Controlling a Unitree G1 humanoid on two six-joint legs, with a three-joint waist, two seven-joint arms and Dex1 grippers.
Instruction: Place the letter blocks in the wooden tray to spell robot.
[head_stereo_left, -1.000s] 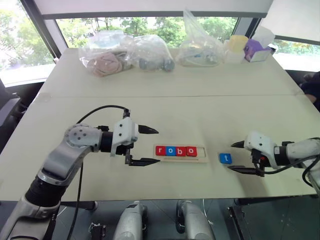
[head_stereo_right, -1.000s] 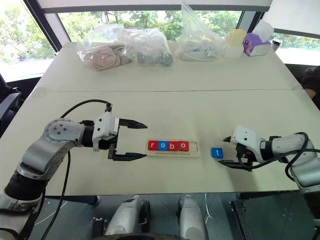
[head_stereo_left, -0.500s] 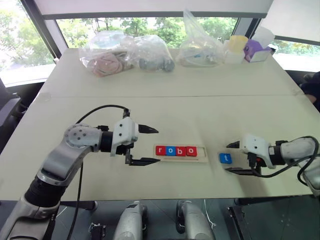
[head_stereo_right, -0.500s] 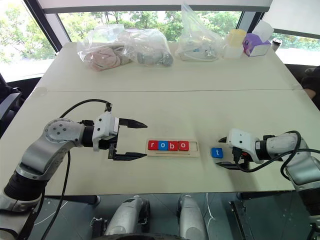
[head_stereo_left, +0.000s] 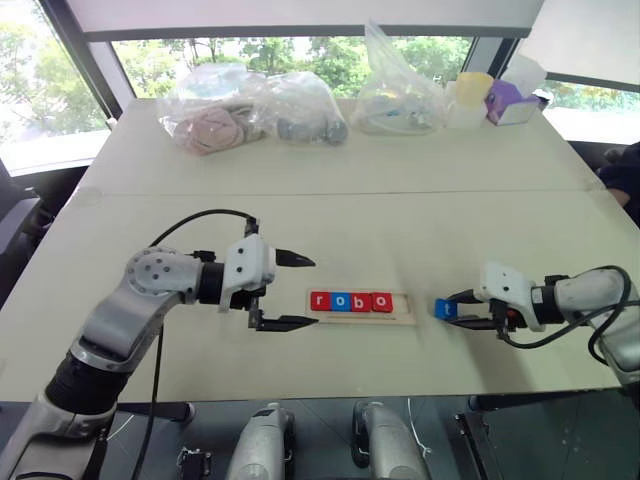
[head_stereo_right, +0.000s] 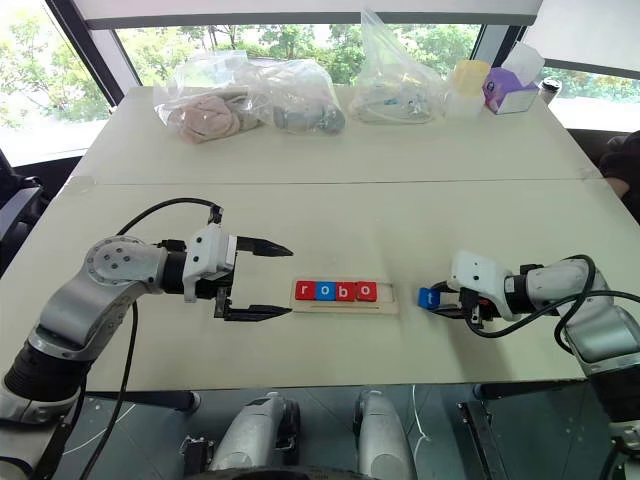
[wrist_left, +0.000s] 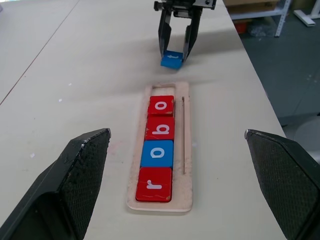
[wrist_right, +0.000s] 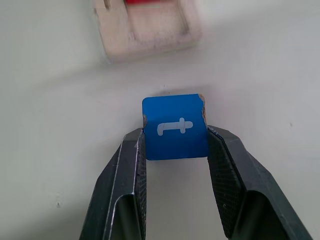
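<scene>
The wooden tray lies at the middle of the table with four letter blocks in it: red r, blue o, red b and red o. Its right end slot holds nothing. Just right of the tray, my right gripper is shut on the blue t block, pinching its two sides low at the table surface. The t block looks slightly tilted. My left gripper hangs open just left of the tray, pointing along it, with nothing between its fingers.
Several clear plastic bags with soft items lie along the far edge of the table. A yellow cup and a purple box stand at the far right. The table's front edge runs close below the tray.
My right gripper has slid left onto the blue t block and shut on its sides. The left arm has kept still and open.
</scene>
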